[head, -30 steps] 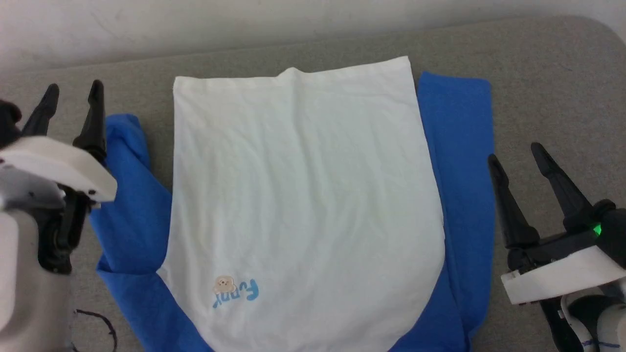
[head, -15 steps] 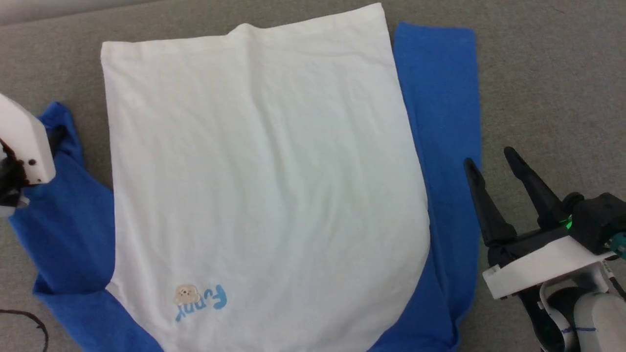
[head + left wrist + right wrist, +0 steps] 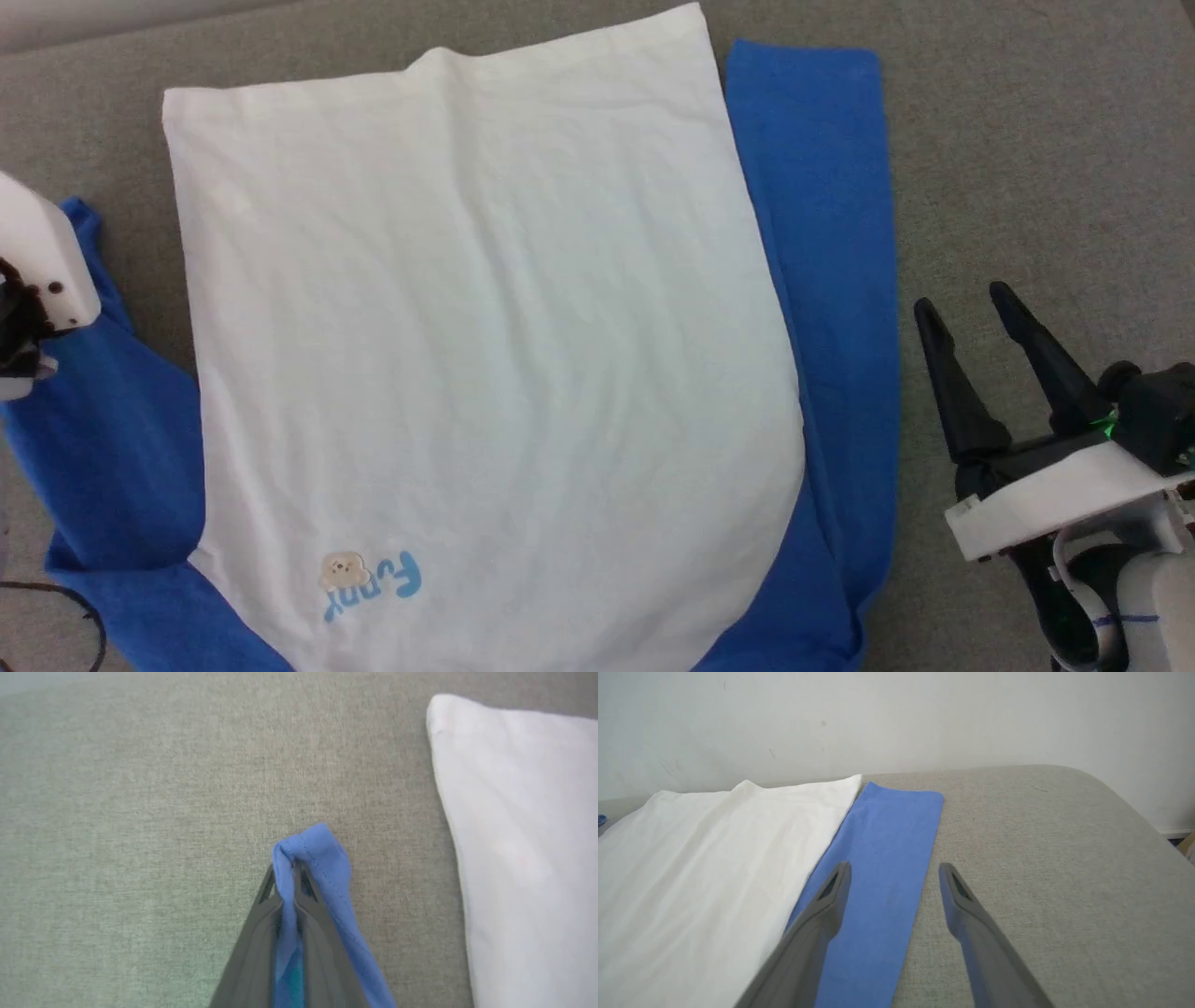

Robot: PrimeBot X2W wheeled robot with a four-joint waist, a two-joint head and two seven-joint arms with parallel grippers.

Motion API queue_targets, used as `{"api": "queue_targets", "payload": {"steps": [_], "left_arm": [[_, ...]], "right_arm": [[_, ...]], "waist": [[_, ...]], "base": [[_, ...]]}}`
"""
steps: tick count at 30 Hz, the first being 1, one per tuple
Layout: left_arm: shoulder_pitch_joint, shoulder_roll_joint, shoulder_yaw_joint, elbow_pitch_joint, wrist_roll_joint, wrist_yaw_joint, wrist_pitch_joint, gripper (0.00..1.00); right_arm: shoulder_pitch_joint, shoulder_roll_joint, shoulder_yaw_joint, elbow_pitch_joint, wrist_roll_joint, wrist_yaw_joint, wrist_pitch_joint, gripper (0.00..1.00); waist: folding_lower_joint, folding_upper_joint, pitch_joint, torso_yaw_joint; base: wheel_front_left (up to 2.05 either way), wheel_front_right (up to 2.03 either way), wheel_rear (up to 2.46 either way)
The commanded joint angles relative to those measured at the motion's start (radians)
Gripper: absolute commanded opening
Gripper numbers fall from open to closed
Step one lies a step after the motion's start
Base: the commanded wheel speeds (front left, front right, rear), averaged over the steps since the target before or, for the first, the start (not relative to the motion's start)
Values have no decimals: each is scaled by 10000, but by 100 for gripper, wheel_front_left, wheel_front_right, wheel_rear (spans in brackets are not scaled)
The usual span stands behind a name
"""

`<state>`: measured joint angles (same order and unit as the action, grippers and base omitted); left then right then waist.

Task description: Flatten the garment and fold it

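Just snapped shut, left gripper (image 3: 286, 877) pinches the raglan shirt's (image 3: 485, 327) blue cuff (image 3: 320, 851); right gripper (image 3: 963, 303) gapes; tugging could rumple the body.

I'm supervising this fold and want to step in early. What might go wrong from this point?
1. The left gripper pinches just the cuff tip of the left sleeve; the thin bite may slip when pulled.
2. Pulling that sleeve could drag and wrinkle the flat white body, since the right gripper hangs open, pinning nothing.
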<state>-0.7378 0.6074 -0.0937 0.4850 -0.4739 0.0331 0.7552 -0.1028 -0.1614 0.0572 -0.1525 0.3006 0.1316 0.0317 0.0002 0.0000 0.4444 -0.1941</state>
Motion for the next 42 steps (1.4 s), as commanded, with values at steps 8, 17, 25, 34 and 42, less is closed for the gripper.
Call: {"api": "queue_targets", "payload": {"steps": [8, 17, 25, 34, 42], "left_arm": [[602, -626, 461, -1375, 51, 642, -2210, 0], [1806, -2005, -585, -4184, -174, 338, -2862, 0], [3058, -3557, -3096, -5617, -203, -429, -2622, 0], [2917, -4646, -6170, -4719, 233, -1437, -2320, 0], [2618, -5005, -7291, -2013, 583, -1578, -3508, 27]], "right_arm": [[442, 87, -1041, -104, -173, -9, 155, 100], [1199, 530, -2116, -563, -490, -9, 779, 100], [1613, 828, -2392, -1100, -657, -9, 1141, 100], [1507, 965, -2206, -1391, -618, -9, 1255, 100], [1275, 1052, -2019, -1135, -462, -9, 1051, 100]], "waist": [[-2, 0, -1523, 683], [-2, 0, -2820, 977], [-2, 0, -3015, 612], [-2, 0, -2231, -40], [-2, 0, -1521, -404]], "base": [[0, 0, 0], [0, 0, 0], [0, 0, 0], [0, 0, 0], [0, 0, 0]]}}
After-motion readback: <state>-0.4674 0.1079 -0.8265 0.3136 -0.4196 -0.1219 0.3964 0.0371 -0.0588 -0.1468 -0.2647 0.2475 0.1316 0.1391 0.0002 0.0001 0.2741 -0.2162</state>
